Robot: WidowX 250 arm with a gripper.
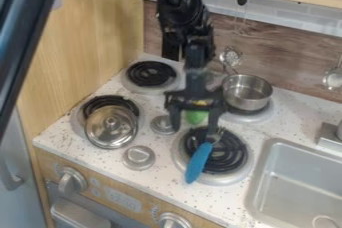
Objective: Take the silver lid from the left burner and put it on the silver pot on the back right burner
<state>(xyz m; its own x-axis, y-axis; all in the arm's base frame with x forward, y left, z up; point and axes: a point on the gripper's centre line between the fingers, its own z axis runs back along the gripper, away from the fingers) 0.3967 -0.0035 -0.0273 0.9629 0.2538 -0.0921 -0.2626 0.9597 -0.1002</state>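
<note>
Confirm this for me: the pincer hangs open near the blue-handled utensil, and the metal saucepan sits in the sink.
The saucepan's place is wrong. The camera view shows the metal saucepan on the coil burner by the backsplash, not in the sink. The pincer does hang open near the blue-handled utensil.

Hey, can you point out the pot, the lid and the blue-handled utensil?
Pot [246, 104], camera view: on its outer front wall.
Lid [110, 132], camera view: on its face just below the knob.
Blue-handled utensil [198, 163], camera view: middle of its blue handle.
</note>
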